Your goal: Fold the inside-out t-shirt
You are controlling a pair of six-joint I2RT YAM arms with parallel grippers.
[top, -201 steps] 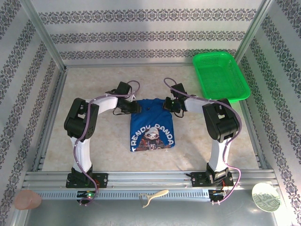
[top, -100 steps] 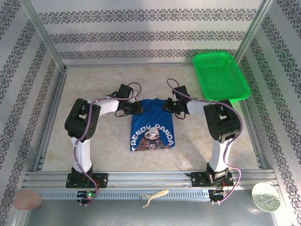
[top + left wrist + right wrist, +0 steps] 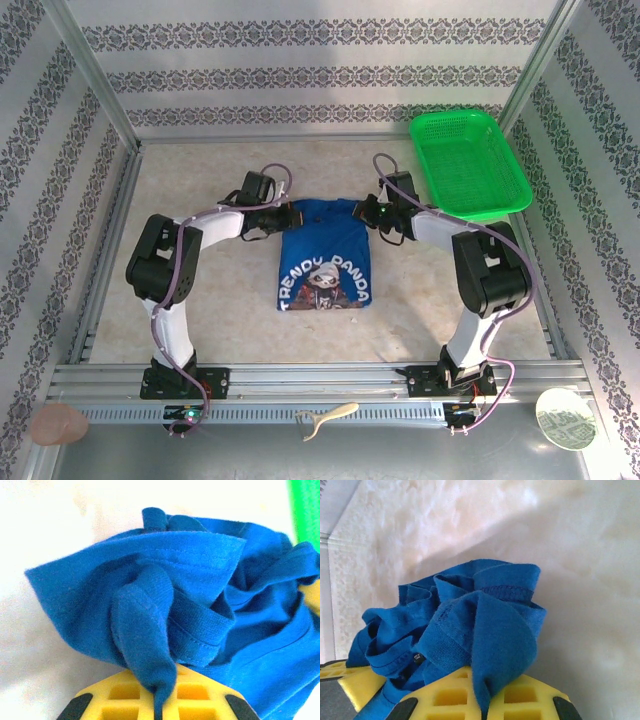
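We held the t-shirt (image 3: 325, 255), print up at the middle of the table (image 3: 240, 330), by its far corners, with the left gripper (image 3: 288, 215) and right gripper (image 3: 366, 212) each clenched on bunched cloth (several layers, judging by the wrist views). A shallow bite could slip, and uneven pulling could skew the fold.
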